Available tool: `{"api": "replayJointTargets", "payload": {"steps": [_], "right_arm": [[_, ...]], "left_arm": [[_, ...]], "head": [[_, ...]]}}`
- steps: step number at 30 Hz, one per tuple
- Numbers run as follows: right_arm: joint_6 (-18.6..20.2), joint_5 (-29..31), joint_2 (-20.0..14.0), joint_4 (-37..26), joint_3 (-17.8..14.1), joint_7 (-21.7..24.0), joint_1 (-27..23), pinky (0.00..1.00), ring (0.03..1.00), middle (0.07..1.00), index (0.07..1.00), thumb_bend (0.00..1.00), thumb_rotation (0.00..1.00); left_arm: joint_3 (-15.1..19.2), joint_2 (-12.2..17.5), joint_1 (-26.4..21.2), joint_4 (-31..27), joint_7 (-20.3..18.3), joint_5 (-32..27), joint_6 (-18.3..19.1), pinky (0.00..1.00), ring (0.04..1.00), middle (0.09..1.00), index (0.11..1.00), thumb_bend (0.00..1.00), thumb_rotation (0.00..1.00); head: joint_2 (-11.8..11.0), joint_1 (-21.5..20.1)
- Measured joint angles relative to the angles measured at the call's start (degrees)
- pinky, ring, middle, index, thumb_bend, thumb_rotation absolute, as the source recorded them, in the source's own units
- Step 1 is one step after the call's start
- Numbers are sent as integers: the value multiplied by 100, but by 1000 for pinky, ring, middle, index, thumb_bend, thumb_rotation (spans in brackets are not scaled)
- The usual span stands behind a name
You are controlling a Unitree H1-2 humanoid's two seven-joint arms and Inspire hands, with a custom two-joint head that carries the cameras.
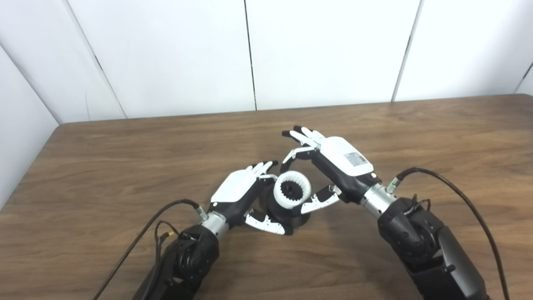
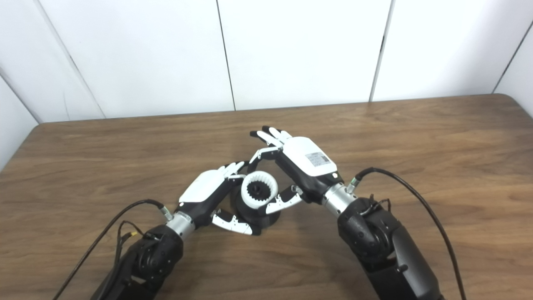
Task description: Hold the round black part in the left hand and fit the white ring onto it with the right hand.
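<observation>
Left robot hand (image 1: pixel 239 191) is open around the round black part (image 1: pixel 287 214), which stands on the wooden counter (image 1: pixel 125 166) near its middle; fingers curl behind the part and the thumb lies low at its front. The white ring (image 1: pixel 293 189), toothed inside, sits on top of the black part around a dark toothed hub. Right robot hand (image 1: pixel 333 162) pinches the ring between one finger and thumb, its other fingers spread above.
</observation>
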Motion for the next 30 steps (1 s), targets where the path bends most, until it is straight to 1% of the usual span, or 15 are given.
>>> {"api": "replayJointTargets", "payload": {"steps": [9, 14, 17, 30], "right_arm": [[-3, -32, 125, 158, 95, -82, -4, 1000, 1000, 956, 495, 520, 162], [-4, -71, 137, 162, 123, -91, -19, 978, 994, 950, 495, 520, 163], [-4, -78, 149, 165, 134, -95, -24, 984, 997, 949, 495, 520, 162], [4, -98, 139, 167, 150, -71, -26, 998, 1000, 956, 495, 520, 162]], "left_arm": [[-24, -16, 3, -47, -1, 40, 92, 1000, 1000, 1000, 680, 1000, 409], [-23, -19, 7, -50, 14, 39, 98, 1000, 1000, 1000, 676, 1000, 406], [-23, -22, 8, -53, 17, 39, 100, 1000, 1000, 1000, 675, 1000, 389], [-24, -25, 13, -83, -2, 39, 109, 1000, 1000, 1000, 681, 1000, 407]], "head": [[18, 26], [26, 44], [26, 35], [44, 18]]}}
